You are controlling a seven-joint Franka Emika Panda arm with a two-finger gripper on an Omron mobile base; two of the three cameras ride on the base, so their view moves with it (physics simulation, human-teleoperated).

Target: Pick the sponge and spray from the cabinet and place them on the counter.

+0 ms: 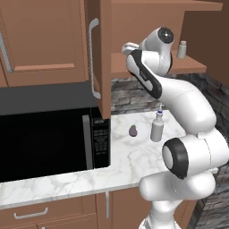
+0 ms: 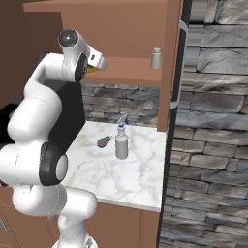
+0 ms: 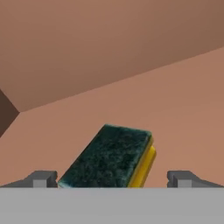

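The sponge (image 3: 111, 159), yellow with a dark green scrub top, lies flat on the wooden shelf of the cabinet (image 3: 175, 109). My gripper (image 3: 111, 179) is open just in front of it, one fingertip on each side and neither touching it. In the base views my hand (image 1: 129, 46) (image 2: 98, 60) reaches into the open cabinet (image 1: 188, 67) (image 2: 131, 72) at shelf height. The spray (image 1: 157, 127) (image 2: 121, 143) stands upright on the white marble counter (image 1: 125, 156) (image 2: 131, 179), below the shelf.
A small white shaker bottle (image 1: 182, 49) (image 2: 156, 58) stands on the shelf's right part. A dark purple egg-shaped object (image 1: 133, 130) (image 2: 102, 142) lies on the counter beside the spray. The open cabinet door (image 1: 105, 58) (image 2: 174, 63) juts out. A black microwave (image 1: 49, 138) stands to the left.
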